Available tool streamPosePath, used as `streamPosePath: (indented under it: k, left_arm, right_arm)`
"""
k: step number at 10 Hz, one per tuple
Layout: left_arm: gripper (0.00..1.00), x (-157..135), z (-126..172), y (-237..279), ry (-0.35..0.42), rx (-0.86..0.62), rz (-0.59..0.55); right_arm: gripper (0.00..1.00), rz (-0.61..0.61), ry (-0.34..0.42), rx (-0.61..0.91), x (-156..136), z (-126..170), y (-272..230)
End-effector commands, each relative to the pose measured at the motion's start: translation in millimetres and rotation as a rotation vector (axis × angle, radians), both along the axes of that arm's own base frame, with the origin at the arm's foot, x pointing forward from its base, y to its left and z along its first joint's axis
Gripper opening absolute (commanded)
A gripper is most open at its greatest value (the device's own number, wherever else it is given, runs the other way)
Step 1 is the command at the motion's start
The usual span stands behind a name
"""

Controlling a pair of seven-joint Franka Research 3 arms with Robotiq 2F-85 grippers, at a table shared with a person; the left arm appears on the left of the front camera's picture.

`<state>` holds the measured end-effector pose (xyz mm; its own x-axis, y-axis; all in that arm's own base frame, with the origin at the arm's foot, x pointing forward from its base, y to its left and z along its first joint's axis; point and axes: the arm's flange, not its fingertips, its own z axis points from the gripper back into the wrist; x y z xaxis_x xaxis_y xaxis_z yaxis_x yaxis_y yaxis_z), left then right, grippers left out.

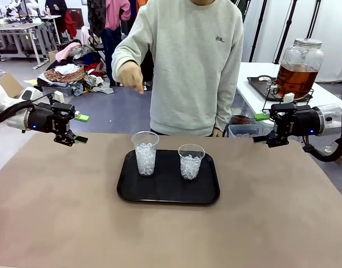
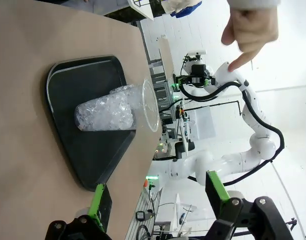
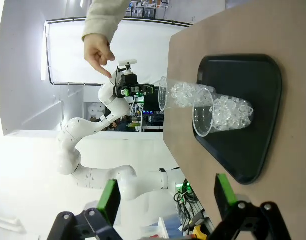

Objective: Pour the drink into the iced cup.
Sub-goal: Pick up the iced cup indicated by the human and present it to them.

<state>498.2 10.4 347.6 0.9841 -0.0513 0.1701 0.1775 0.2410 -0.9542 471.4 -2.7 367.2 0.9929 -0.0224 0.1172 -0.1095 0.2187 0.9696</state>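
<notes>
Standing on a black tray (image 1: 165, 192) at the middle of the brown table (image 1: 59, 218) are two clear plastic cups, both upright and both holding ice. The taller cup (image 1: 145, 152) is on the robot's left. The shorter cup (image 1: 191, 161) is just beside it on the right, with a gap between them. No liquid is visible in either cup.

The drink (image 1: 295, 81) is an amber-brown liquid filling roughly the lower half of a round glass jar (image 1: 299, 56) with a metal lid. The jar stands raised on a dark wire stand on a white side table (image 1: 255, 95) at the far right, well apart from the tray and behind the right arm.

The left tool (image 1: 80, 129) hovers above the table to the left of the tray, its fingers directed towards the cups. Its jaws are spread wide, with nothing between them. The right tool (image 1: 261, 128) hovers to the right of the tray and faces inward in the same way, jaws wide and empty.

The person stands at the far edge of the table. One hand (image 1: 129, 75) is raised above and behind the taller cup, index finger pointing down, touching nothing.
</notes>
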Motion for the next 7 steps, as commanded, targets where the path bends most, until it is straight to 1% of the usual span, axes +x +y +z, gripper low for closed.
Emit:
streamPosePath:
  k: [1,7]
  left_arm:
    - [1.0,-1.9,1.3,-0.5,-0.003,0.004,0.002]
    - [1.0,-1.9,1.3,-0.5,-0.003,0.004,0.002]
  right_arm:
    - [1.0,-0.004,0.0,0.0,-0.7,0.2,-0.3]
    - [1.0,-0.004,0.0,0.0,-0.7,0.2,-0.3]
